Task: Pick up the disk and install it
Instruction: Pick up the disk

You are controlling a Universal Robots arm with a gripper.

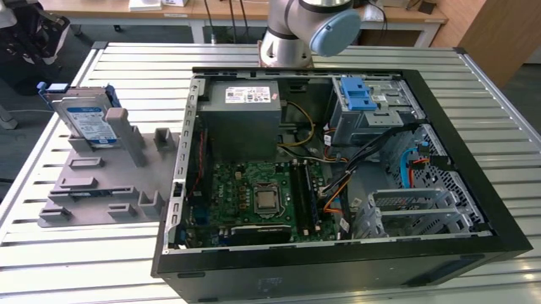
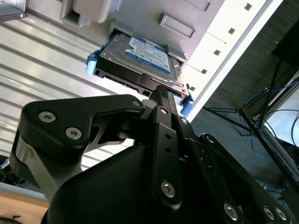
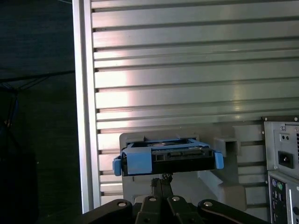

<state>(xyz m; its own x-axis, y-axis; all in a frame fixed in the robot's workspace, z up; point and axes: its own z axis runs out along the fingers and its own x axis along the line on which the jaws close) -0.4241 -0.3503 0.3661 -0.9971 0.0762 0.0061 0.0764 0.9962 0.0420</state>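
The disk, a silver hard drive with a blue-and-white label in a blue bracket, stands on edge in a slot of the grey holder at the exterior view's left. In both wrist views the disk lies just beyond my black gripper. The fingers are together with nothing between them, and their tips are a short way from the disk's connector edge, apart from it.
An open black computer case lies on the slatted metal table, with a motherboard, a power supply and loose cables inside. Its grey drive bay carries a blue latch piece. The arm's base stands behind the case.
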